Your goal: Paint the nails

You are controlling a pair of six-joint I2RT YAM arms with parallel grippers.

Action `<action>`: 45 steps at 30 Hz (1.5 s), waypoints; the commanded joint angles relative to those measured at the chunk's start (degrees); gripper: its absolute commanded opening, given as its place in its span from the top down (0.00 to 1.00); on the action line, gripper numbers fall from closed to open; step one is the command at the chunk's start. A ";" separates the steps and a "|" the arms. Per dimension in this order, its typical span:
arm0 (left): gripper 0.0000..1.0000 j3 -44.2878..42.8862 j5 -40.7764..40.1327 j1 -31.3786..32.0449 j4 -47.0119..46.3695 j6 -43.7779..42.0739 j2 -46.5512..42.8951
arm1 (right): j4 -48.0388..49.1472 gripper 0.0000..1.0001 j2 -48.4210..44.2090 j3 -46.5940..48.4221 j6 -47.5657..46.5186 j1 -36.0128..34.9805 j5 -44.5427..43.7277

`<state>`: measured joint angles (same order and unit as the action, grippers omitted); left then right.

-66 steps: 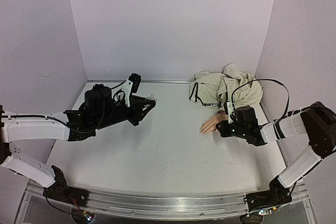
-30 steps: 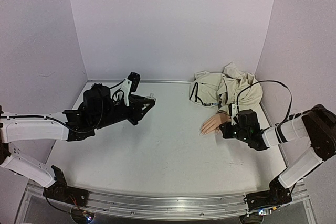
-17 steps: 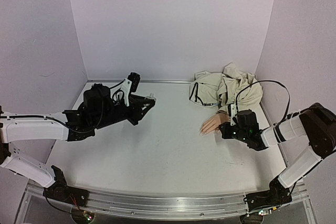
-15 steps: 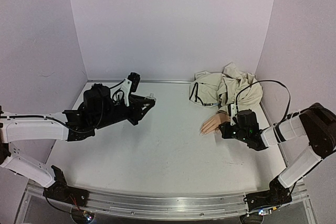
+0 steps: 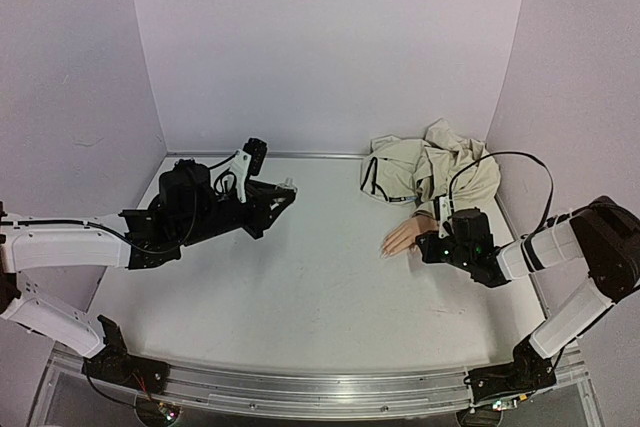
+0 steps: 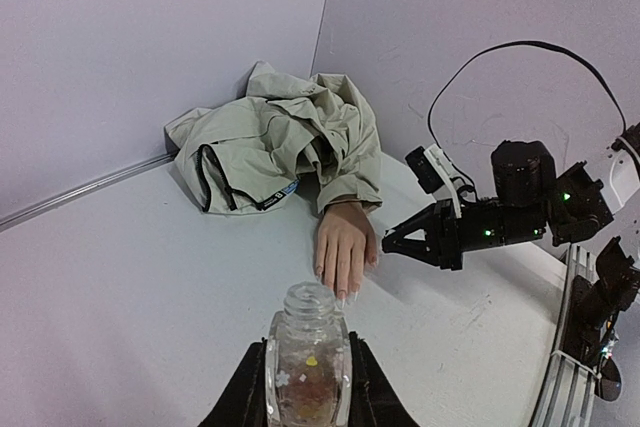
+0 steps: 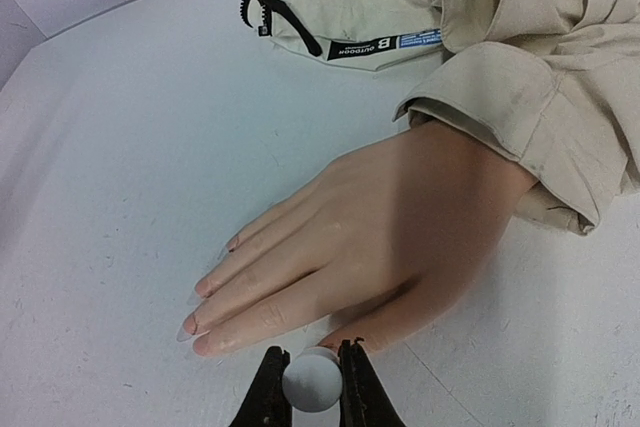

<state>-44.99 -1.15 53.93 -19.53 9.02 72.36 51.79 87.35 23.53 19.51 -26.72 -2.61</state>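
1. Lilac walls (image 5: 330, 47) closed in a white table (image 5: 300, 297), seen from above and behind the arms.
2. At the right of that overhead view, a pale pinkish-tan mannequin hand (image 5: 404, 235) lay flat, palm down. Its wrist was tucked into the sleeve of a crumpled beige jacket (image 5: 430, 172).
3. Its tiny nails (image 7: 190, 331) sat at the fingertips, lower left in the right wrist view. Whether any carried paint was too faint to tell.
4. The right claw (image 7: 312, 379) pinched a small white round cap (image 7: 312, 384), probably the brush handle seen end-on, just beside the near edge of the hand. No bristles showed.
5. The left claw (image 6: 305, 387), bottom centre of its own view, was clamped on a small clear glass bottle (image 6: 305, 342). The bottle stood upright with its neck open, well apart from the hand.
6. In the right wrist view the hand's long axis ran from the sleeve at upper right to the fingertips at lower left, so the nails lay up and left of the cap. The right arm was far nearer, and the next move would likely be a short slide leftward along the fingers.
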 commanded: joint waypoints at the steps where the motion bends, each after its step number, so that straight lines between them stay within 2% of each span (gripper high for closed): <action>1: 1.00 -0.36 -0.42 -0.32 -3.19 -0.18 -2.37 | 1.68 1.00 -0.09 1.68 -0.12 -0.23 -0.71; 16: 1.00 0.12 -0.50 -0.32 -3.15 -0.23 -2.69 | 1.21 1.00 0.62 2.17 0.36 -0.22 -1.84; 45: 1.00 0.60 -0.79 -0.31 -3.15 -0.06 -3.51 | 1.91 1.00 1.26 1.87 -0.64 -0.20 2.17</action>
<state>-44.47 -1.28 53.93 -19.53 9.02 71.05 51.92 88.20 24.05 19.31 -26.72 -0.82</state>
